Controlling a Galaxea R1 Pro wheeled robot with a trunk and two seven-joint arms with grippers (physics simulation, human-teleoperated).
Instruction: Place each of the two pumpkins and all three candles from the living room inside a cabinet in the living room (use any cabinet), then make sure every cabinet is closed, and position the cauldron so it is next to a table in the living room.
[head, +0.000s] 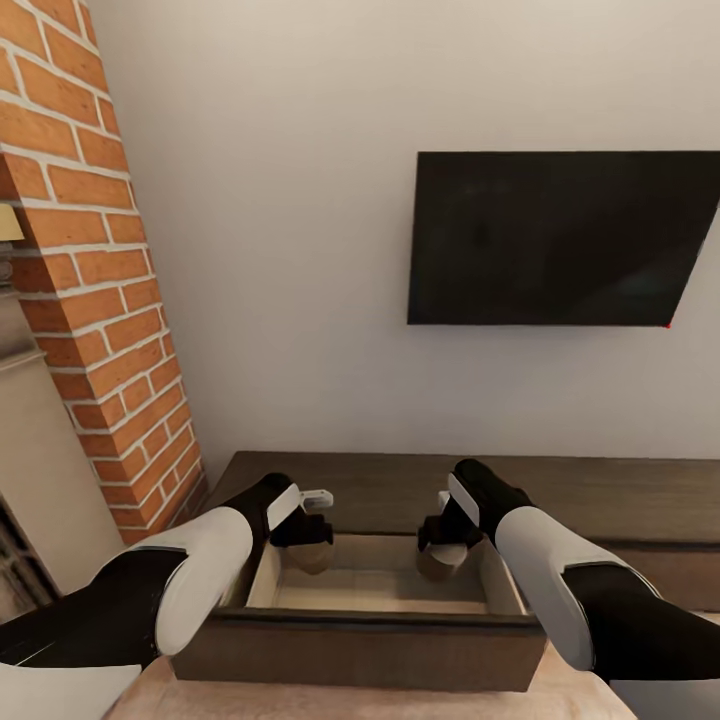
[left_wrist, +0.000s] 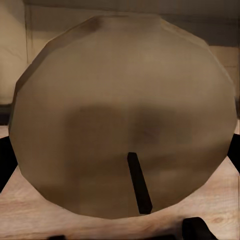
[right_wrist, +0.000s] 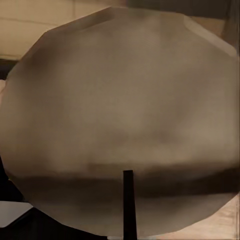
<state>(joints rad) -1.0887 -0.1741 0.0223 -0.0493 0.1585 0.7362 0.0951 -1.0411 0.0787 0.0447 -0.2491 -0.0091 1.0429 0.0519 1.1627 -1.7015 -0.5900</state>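
Left gripper (head: 305, 535) and right gripper (head: 445, 548) each clamp a candle (left_wrist: 125, 120) over the open cabinet (head: 350, 640) drawer. Risk — releasing high, candles roll or bounce out.

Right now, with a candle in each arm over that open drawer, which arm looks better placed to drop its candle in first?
Probably the left. Its tool holds a candle over the drawer, inside its left wall. The right candle hangs there too, so it's nearly even.
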